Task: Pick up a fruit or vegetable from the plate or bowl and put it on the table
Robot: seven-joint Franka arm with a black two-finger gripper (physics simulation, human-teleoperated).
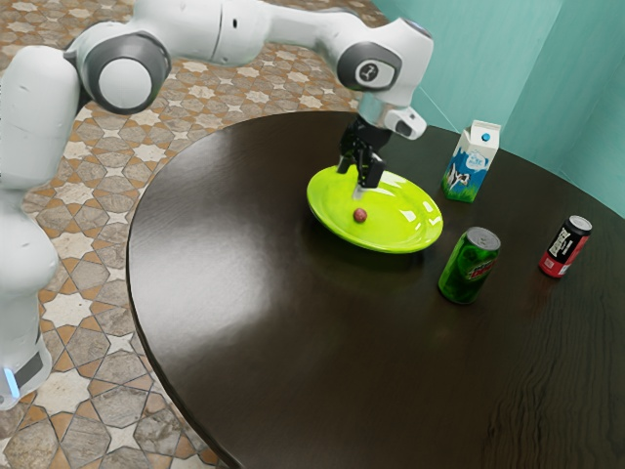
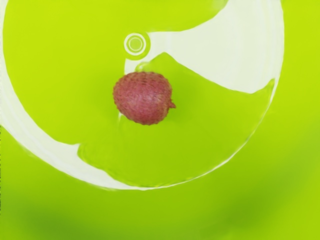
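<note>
On the near side of things you get a big dark round table [image 1: 293, 362], nice and shiny toward the exterior view's left. Next up is a green soda can [image 1: 470, 266], with a black-and-red can [image 1: 565, 246] well apart from it, toward the exterior view's right. Then comes a lime green plate [image 1: 418, 223], and the lychee [image 1: 360, 215] is sitting on it, pinkish red and bumpy with a tiny nub on one side. Wrist view puts it right by a small ringed mark [image 2: 135, 44]. White arm [image 1: 225, 34] reaches in from the exterior view's left, and its black gripper [image 1: 358, 177] hangs above the plate, fingers apart, holding nothing tbh. Past the plate there's a blue and white milk carton [image 1: 472, 166] standing upright, and a teal wall [image 1: 488, 59] behind that.
</note>
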